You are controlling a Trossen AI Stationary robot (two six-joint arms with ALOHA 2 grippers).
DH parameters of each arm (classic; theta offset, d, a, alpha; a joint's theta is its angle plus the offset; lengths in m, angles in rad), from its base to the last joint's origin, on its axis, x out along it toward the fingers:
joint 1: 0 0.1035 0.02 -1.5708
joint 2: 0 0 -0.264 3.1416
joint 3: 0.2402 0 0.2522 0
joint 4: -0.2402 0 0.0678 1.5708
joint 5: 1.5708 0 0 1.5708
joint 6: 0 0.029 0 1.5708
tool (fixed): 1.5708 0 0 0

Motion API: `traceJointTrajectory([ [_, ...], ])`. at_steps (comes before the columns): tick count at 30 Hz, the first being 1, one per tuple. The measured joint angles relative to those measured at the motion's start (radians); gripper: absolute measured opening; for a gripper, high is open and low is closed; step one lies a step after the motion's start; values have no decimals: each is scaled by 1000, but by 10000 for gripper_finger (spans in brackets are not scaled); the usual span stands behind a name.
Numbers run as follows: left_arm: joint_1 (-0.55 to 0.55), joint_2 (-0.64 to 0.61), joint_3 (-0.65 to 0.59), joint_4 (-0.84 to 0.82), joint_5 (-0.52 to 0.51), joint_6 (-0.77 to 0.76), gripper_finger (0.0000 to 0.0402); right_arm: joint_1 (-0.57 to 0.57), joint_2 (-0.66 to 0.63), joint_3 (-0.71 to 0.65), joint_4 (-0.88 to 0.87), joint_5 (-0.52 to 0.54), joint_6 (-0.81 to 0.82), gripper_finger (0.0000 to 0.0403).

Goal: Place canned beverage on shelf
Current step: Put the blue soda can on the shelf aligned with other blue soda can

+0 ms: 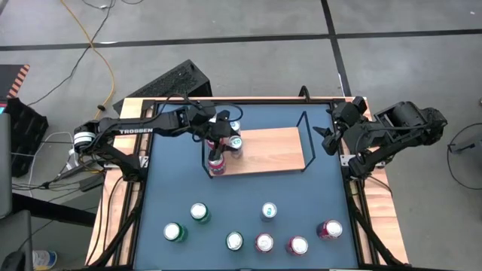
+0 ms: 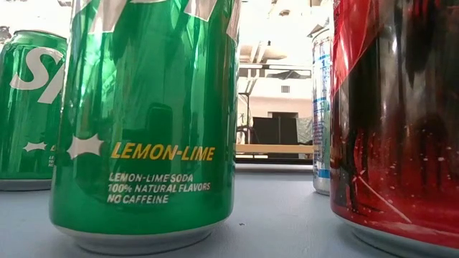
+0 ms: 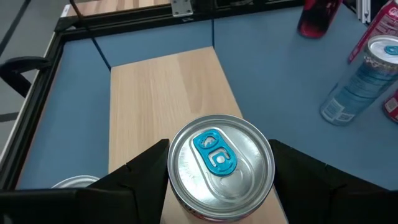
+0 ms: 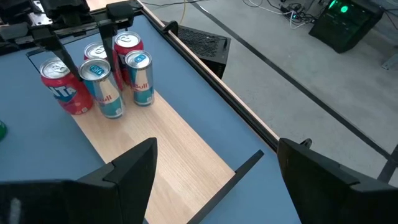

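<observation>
Left gripper [image 3: 217, 180]: its two dark fingers sit either side of an upright silver-topped can with a blue tab [image 3: 219, 163], closed against its sides as far as the left wrist view shows; in the high view the gripper [image 1: 224, 137] is over the left end of the shelf.

Held can: stands vertical, top facing the wrist camera, its base over the light-wood board of the shelf [image 3: 161, 99]; whether it already rests on the wood I cannot tell.

Neighbours: other cans crowd the same end; the right wrist view shows a cluster [image 4: 99, 78] packed together there, with one red can [image 4: 61, 87] at the board's corner.

Free space: bare wood runs away from the gripper toward the far wire end frame [image 1: 305, 139].

Deciding relation: the can's long axis is straight up and the board lies directly below, so the release looks like a short drop and a clean opening without nudging the neighbours.

Right gripper [image 4: 214, 171]: waits open at the shelf's opposite end, well apart from the cans.

Remaining cans: several stand near the table's [image 1: 301, 192] front edge [image 1: 263, 242].
</observation>
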State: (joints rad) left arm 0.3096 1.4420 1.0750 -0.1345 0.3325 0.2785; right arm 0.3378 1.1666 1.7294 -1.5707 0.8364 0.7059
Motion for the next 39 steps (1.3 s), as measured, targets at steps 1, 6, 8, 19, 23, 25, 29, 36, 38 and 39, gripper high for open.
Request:
traceJointTrajectory([
  [1, 3, 0, 0, 2, 0, -3, 229, 0, 0, 0, 0, 0, 0, 317],
  [6, 10, 12, 0, 22, 4, -14, 229, 0, 0, 0, 0, 0, 0, 317],
  [8, 9, 17, 0, 22, 6, -20, 229, 0, 0, 0, 0, 0, 0, 317],
  [19, 13, 32, 0, 28, 22, -15, 229, 0, 0, 0, 0, 0, 0, 317],
  [23, 14, 32, 0, 29, 22, -12, 229, 0, 0, 0, 0, 0, 0, 317],
  [25, 14, 32, 0, 29, 20, -11, 229, 0, 0, 0, 0, 0, -2, 317],
  [29, 16, 32, 0, 25, 10, -11, 229, 0, 0, 0, 0, 0, -5, 317],
  [36, 16, 32, 0, 16, 0, -10, 229, 0, 0, 0, 0, 0, -6, 317],
  [38, 16, 32, 0, 15, -1, -10, 229, 0, 0, 0, 0, 0, -6, 317],
  [39, 16, 32, 0, 15, -1, -10, 229, 0, 0, 0, 0, 1, -6, 317],
])
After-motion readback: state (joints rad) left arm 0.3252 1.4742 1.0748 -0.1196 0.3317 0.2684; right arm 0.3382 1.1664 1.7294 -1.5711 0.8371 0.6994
